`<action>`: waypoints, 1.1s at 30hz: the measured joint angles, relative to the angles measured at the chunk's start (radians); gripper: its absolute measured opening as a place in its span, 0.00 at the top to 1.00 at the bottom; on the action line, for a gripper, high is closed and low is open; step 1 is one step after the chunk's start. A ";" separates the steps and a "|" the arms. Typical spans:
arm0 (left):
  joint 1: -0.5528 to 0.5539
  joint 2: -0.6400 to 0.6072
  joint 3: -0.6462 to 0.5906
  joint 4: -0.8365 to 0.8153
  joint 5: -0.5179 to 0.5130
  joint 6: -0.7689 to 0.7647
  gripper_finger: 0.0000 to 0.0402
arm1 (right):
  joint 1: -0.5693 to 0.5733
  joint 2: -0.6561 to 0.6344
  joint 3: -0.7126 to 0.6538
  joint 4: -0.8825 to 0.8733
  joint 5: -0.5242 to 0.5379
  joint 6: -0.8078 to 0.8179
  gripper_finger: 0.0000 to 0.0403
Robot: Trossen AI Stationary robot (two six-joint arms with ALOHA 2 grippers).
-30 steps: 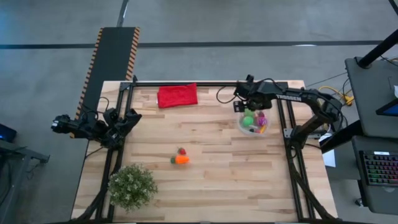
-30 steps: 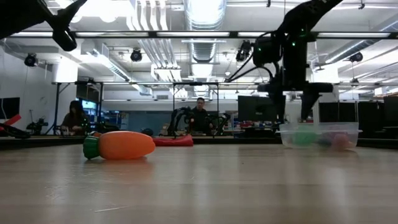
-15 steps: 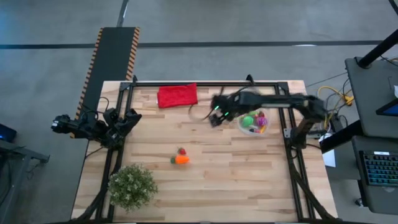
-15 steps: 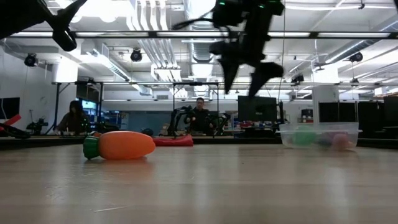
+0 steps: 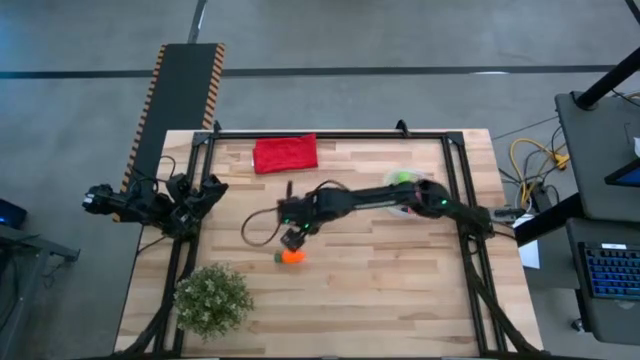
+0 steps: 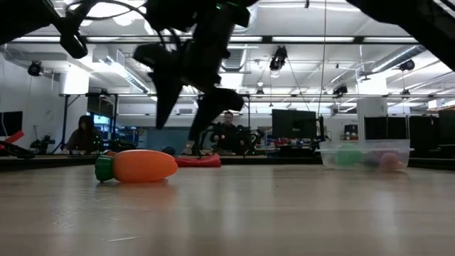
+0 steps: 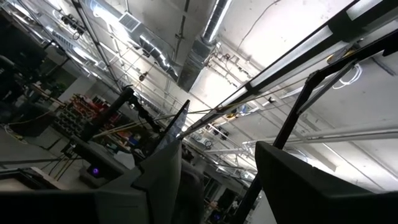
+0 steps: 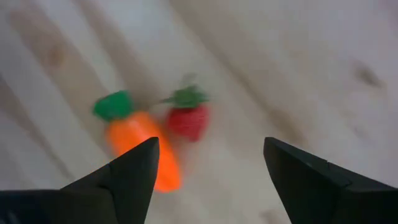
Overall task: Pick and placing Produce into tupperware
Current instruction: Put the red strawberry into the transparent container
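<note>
An orange toy carrot (image 5: pixel 291 256) with a green top lies on the wood near the table's middle, and a small red strawberry (image 8: pixel 186 118) lies right beside it. In the low view the carrot (image 6: pixel 138 166) rests on its side. The clear round tub (image 6: pixel 364 154) stands at the table's right, with green and pink pieces inside; my right arm partly covers the tub (image 5: pixel 400 180) in the high view. My right gripper (image 5: pixel 292 238) hangs open just above the carrot and strawberry, touching neither; its fingers (image 8: pixel 134 174) point down. My left gripper (image 5: pixel 200 195) waits open at the left edge.
A red cloth (image 5: pixel 285 154) lies at the far edge. A bushy potted plant (image 5: pixel 212 298) stands at the near left corner. Black frame rails run along the left, right and far sides. Bare wood lies between the carrot and the tub.
My right gripper has swung from over the tub toward the table's left and near side, across the middle, and now hangs above the carrot and strawberry, about as high as before. It has stayed open. The produce and the tub have not moved.
</note>
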 joint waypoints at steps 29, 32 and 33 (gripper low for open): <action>0.000 0.014 0.000 -0.003 -0.007 -0.001 0.52 | 0.048 0.198 0.191 -0.013 0.051 0.001 0.47; 0.000 0.016 0.000 -0.002 -0.007 -0.001 0.52 | 0.048 0.198 0.190 -0.018 0.083 -0.026 0.50; 0.000 0.018 0.000 -0.003 -0.008 -0.001 0.52 | 0.048 0.198 0.190 -0.018 0.088 -0.029 0.51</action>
